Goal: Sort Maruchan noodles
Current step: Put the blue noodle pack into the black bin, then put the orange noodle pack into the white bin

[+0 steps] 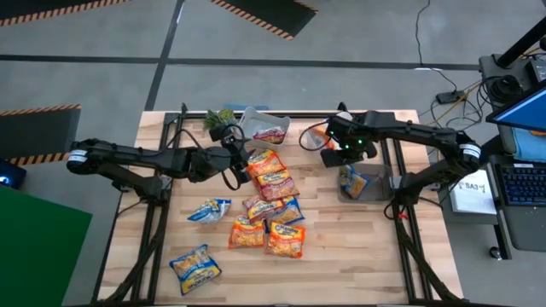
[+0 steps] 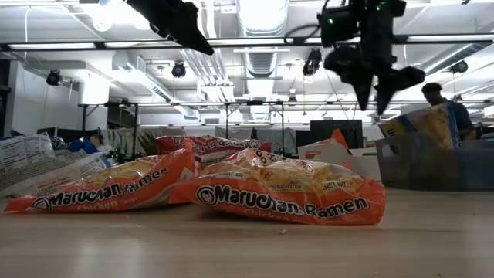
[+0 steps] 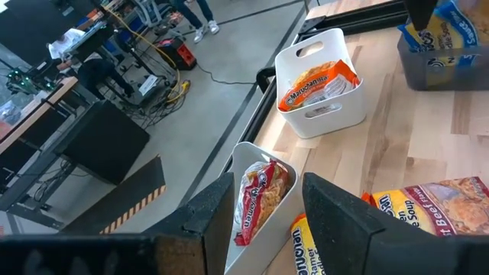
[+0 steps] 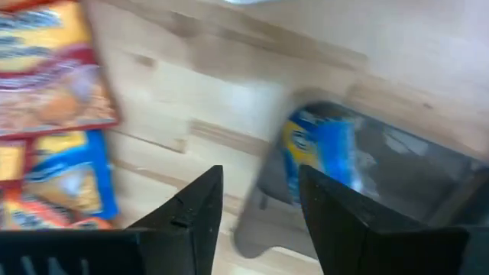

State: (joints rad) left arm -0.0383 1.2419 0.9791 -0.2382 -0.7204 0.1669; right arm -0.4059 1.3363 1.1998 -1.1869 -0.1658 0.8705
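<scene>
Right gripper [image 1: 334, 156] above the grey tub [image 1: 363, 194], fingers spread, nothing pinched; a blue-yellow packet [image 4: 317, 156] stands in that tub. Left gripper [image 1: 242, 164] at the far edge of the packet pile [image 1: 271, 213], fingers apart, empty. White tub [image 3: 317, 114] holds an orange packet [image 3: 317, 82]; pale grey tub [image 3: 246, 153] holds a pink-red packet [image 3: 260, 198]. 2 blue-yellow packets [image 1: 194, 266] lie apart on the table [image 1: 358, 256].

The front orange packet [image 2: 289, 197] reads "Maruchan Ramen". The orange packet beside it [image 2: 108, 188] reads "Maruchan Ramen Chicken". A pink-red packet [image 3: 432, 202] reads "Beef Flavor".
</scene>
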